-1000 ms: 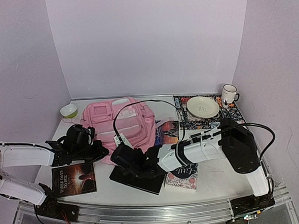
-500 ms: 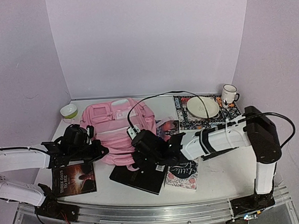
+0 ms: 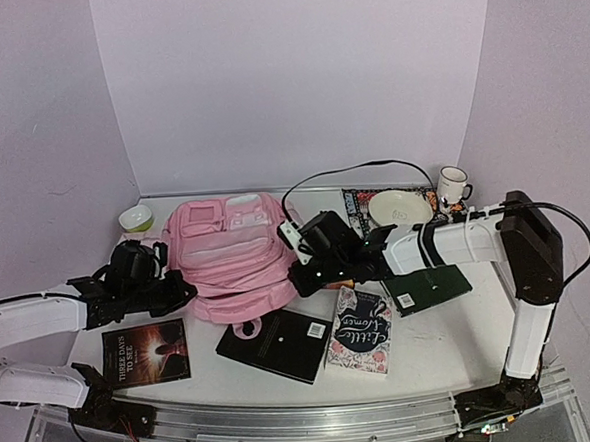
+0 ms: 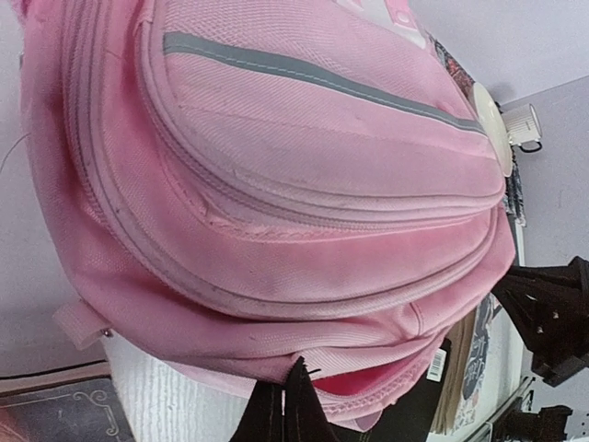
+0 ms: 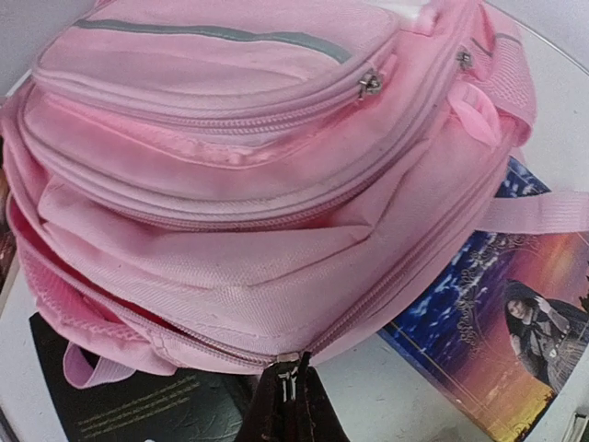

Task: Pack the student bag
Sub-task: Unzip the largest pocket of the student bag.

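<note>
top looks down; wrist views, seemingly close, share the backpack [image 4: 304, 184].

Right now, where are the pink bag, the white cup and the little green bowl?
pink bag [image 3: 227, 253]: top external view, on the middle of its front panel.
white cup [image 3: 452, 184]: top external view, on its side wall.
green bowl [image 3: 135, 223]: top external view, on its near outer wall.

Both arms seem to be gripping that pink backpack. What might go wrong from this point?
The right jaws pinch only the small zipper pull; it may slip free. The left jaws hold a thin fold of the student bag, so the soft bag might slide or bunch rather than open. The bag overlaps the black book and a picture book, which might get dragged along.
</note>
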Robot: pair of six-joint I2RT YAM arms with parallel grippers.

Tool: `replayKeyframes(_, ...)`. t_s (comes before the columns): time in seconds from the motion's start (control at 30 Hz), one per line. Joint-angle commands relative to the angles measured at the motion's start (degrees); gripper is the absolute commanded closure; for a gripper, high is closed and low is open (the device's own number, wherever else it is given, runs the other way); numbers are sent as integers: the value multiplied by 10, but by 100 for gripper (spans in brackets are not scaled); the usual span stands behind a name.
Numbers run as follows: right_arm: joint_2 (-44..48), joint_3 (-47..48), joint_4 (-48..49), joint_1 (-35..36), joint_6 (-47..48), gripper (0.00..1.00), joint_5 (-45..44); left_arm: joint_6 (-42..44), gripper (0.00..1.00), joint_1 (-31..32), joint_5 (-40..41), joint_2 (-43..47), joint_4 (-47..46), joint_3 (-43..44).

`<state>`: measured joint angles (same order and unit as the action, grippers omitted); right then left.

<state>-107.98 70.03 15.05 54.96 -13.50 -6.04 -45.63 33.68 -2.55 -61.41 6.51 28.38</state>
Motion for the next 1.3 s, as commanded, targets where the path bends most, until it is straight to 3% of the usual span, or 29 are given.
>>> replayKeyframes(0.0,22,46,-71,-3,19,100,57,49,100,-23,66,9,49,32)
replayKeyframes(0.07,22,62,-74,3,20,100,77,72,95,-23,50,6,48,51)
replayKeyframes(0.33,38,112,-83,19,22,100,123,183,48,-13,-35,2,47,139)
replayKeyframes(0.53,37,128,-88,30,24,100,141,254,33,60,-60,-61,45,211)
replayKeyframes(0.63,35,131,-89,34,24,100,142,275,32,85,-64,-93,49,236)
replayKeyframes(0.73,36,128,-90,36,23,100,140,254,30,84,7,-83,77,236)
replayKeyframes(0.8,41,120,-90,35,25,100,130,227,44,79,82,-74,110,235)
replayKeyframes(0.83,44,115,-90,35,28,100,120,215,60,73,93,-70,125,232)
replayKeyframes(0.9,48,107,-92,35,34,100,97,191,79,59,93,-61,129,217)
replayKeyframes(0.97,51,101,-96,35,41,100,79,176,93,47,84,-55,129,204)
replayKeyframes(1.03,52,99,-102,35,44,100,71,171,97,42,59,-56,126,199)
replayKeyframes(1.1,51,101,-105,35,44,100,80,190,88,43,-6,-55,108,201)
replayKeyframes(1.13,49,103,-106,35,43,100,88,198,79,47,-41,-52,91,200)
replayKeyframes(1.27,40,111,-107,36,39,100,106,248,53,70,-93,-67,60,211)
